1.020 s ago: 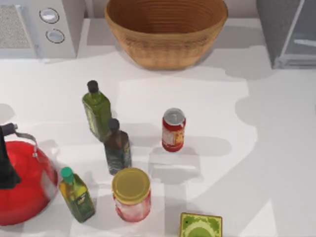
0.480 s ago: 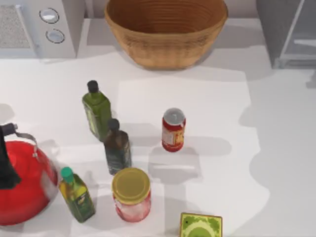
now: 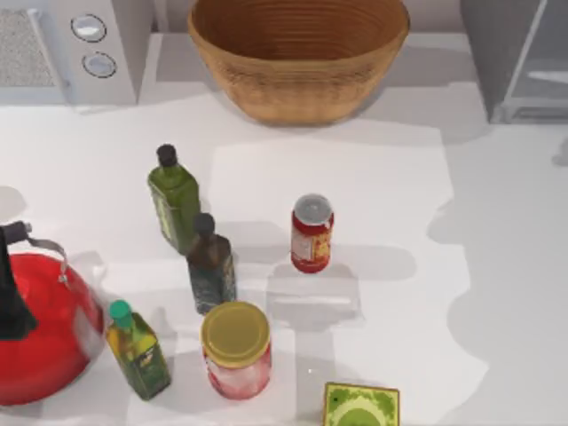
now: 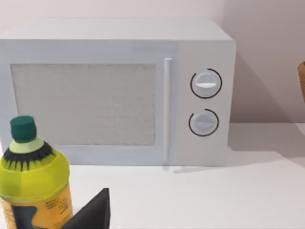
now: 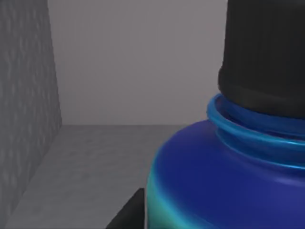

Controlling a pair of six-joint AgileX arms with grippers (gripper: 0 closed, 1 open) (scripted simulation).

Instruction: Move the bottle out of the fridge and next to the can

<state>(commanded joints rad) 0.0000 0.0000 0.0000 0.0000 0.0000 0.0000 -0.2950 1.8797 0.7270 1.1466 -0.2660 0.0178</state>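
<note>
Blue-shouldered and black-capped, the bottle (image 5: 228, 181) stood upright inside the grey fridge (image 3: 515, 58) at the table's far right, close against my right wrist camera. I could not tell how wide my right fingers stood. My right arm was the nearer one; the can (image 3: 311, 233) waited mid-table, well to the left and nearer. My left arm sat parked facing the microwave (image 4: 119, 90).

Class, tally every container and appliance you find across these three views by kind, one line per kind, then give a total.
Slim green oil bottles: 2
Dark olive glass bottle: 1
Water bottle, in the fridge: 1
Can: 1
Glass jar: 1
Kettle: 1
Basket: 1
Microwave: 1
Fridge: 1
Green box: 1
Yellow bottle: 1
Total: 12
</note>
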